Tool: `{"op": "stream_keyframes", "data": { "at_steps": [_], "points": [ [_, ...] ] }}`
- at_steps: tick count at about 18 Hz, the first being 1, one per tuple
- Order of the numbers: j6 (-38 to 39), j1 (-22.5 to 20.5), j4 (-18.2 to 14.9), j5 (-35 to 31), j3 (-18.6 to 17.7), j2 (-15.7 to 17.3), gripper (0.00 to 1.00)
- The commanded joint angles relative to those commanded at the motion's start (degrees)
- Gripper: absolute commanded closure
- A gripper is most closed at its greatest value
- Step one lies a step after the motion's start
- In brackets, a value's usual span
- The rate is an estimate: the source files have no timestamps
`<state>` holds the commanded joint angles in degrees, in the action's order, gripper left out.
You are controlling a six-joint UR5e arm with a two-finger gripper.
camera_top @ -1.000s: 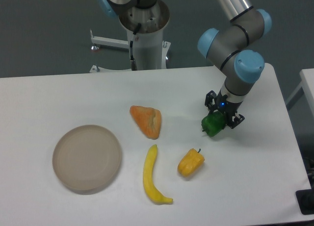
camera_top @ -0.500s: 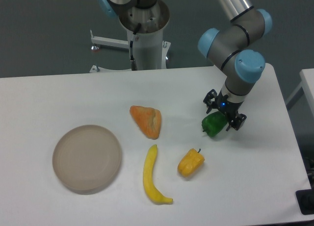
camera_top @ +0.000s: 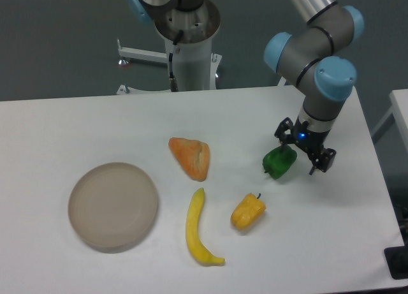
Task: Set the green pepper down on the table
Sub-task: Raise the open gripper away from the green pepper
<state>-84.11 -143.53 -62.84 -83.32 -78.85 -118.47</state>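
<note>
**Mia:** What is the biggest thing here?

**Ben:** The big flat white table (camera_top: pixel 76 122). Everything sits on it. Next comes the grey robot arm with blue caps (camera_top: pixel 317 48), reaching down on the right side.

**Mia:** And then?

**Ben:** A round beige plate (camera_top: pixel 113 205) on the left. In the middle lie a long yellow banana (camera_top: pixel 196 228) and an orange wedge-shaped piece of food (camera_top: pixel 190 157) above it.

**Mia:** Where is the little shiny green pepper (camera_top: pixel 278 162)?

**Ben:** It sits on the table, on the right, near the small yellow-orange pepper (camera_top: pixel 248 211) but not touching it.

**Mia:** Is the black two-finger gripper (camera_top: pixel 305 150) holding it?

**Ben:** No. Its jaws are spread wide apart and have let go. One finger is just by the green pepper's top right edge. The other finger is out to the right, well clear of it.
</note>
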Motion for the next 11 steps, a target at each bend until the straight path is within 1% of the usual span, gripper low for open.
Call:
{"op": "stream_keyframes", "data": {
  "at_steps": [3,5,11],
  "points": [
    [0.1,0.4,0.2,-0.4,2.6,-1.3,0.00],
    [0.3,0.6,0.4,-0.6,3.8,-1.9,0.00],
    [0.2,0.9,1.2,-0.7,4.2,-2.4,0.00]
  ]
}}
